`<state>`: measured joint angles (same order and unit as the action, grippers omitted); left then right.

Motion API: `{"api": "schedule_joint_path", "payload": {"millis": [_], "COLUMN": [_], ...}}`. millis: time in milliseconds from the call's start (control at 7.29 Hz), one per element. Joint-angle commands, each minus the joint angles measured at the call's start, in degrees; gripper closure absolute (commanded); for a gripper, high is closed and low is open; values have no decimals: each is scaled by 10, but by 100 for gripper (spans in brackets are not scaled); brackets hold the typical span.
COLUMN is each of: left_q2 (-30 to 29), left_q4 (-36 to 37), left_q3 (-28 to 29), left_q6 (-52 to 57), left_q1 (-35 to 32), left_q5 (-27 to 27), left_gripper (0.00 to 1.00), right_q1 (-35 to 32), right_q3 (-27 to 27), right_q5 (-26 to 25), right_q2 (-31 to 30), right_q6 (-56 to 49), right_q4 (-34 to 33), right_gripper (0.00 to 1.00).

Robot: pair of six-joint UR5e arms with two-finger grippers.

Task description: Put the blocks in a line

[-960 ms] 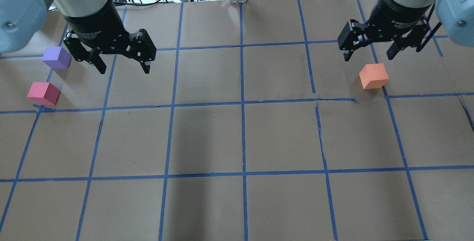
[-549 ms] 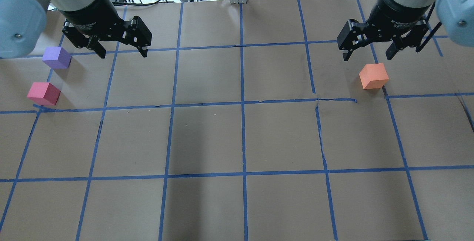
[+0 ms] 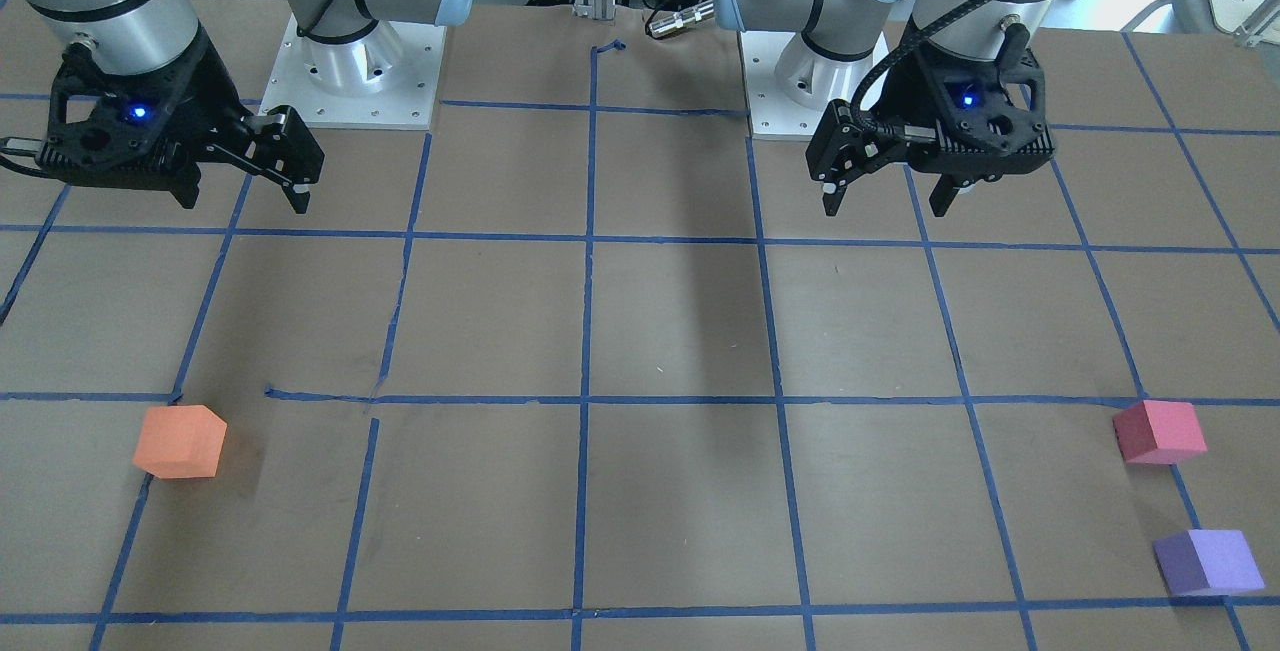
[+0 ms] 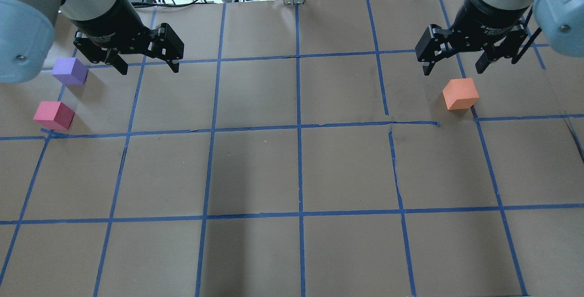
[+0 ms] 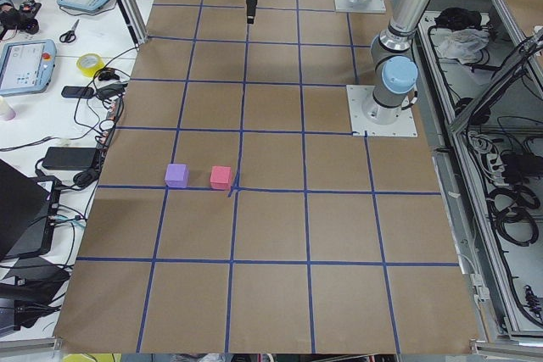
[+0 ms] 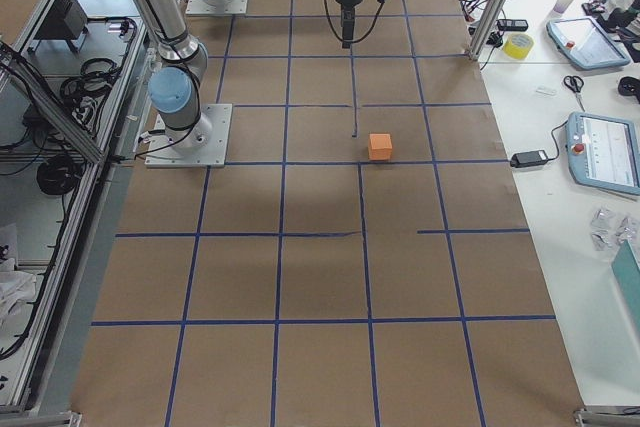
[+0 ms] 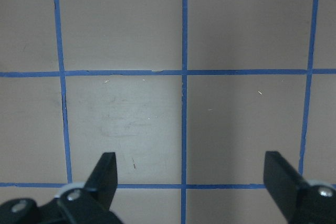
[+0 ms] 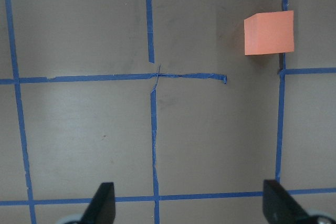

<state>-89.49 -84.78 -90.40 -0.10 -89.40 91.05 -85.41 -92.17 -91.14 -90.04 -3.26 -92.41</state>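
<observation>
On the brown table the orange block sits alone. Near it, raised off the surface, the right gripper hangs with its jaws spread wide, holding nothing. Well apart from the orange block, at the table's opposite side, the purple block and red-pink block lie near each other, not touching. The left gripper hangs near the purple one, on the side facing the orange block, wide and empty.

The 2 arms reach forward with wrists turned straight down; the left gripper has its 2 fingers spread wide, nothing between them; the right gripper is equally wide apart and holds nothing; both hang raised, well apart from each other.
</observation>
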Motion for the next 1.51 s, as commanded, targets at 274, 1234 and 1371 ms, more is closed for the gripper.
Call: {"api": "schedule_joint_path", "payload": {"millis": [274,1234,1371], "left_q2": [-12,-2,-1], "left_q4": [-3,-1,-1], "left_q3": [3,7,4], "left_q6": [10,12,12], "left_q1": [2,1,1], "left_q5": [-3,-3,0], "left_gripper": [0,0,0], "right_q1": [86,133,133], "right_q3": [-6,-9,-9], "right_q5": [-74,-7,5], "right_q2": [45,212,217], "right_q6": [-3,-205,-211], "right_q4": [-9,-251,-252], "right_gripper": [0,0,0]}}
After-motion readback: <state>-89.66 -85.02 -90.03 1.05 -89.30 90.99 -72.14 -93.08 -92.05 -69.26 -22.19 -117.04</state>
